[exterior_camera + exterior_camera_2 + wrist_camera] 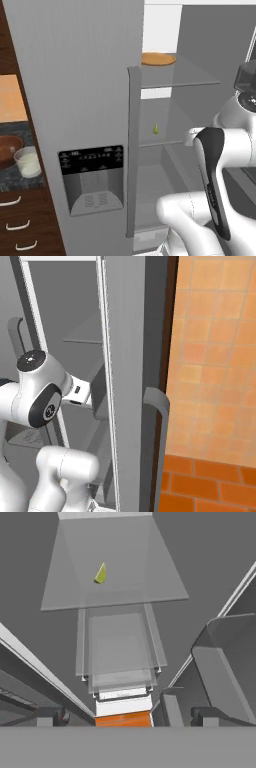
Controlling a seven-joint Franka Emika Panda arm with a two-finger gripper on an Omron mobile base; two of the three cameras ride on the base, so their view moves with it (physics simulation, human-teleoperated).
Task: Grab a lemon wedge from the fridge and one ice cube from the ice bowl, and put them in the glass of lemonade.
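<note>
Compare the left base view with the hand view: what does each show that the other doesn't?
Left base view alone: the ice bowl and the glass of lemonade on the dark counter left of the fridge, the black dispenser panel, and a flat orange disc on the upper shelf.

Hand view alone: the open gripper, fingertips spread, and stacked drawers below the shelf.

Both: the lemon wedge on a glass shelf inside the open fridge, untouched.
</note>
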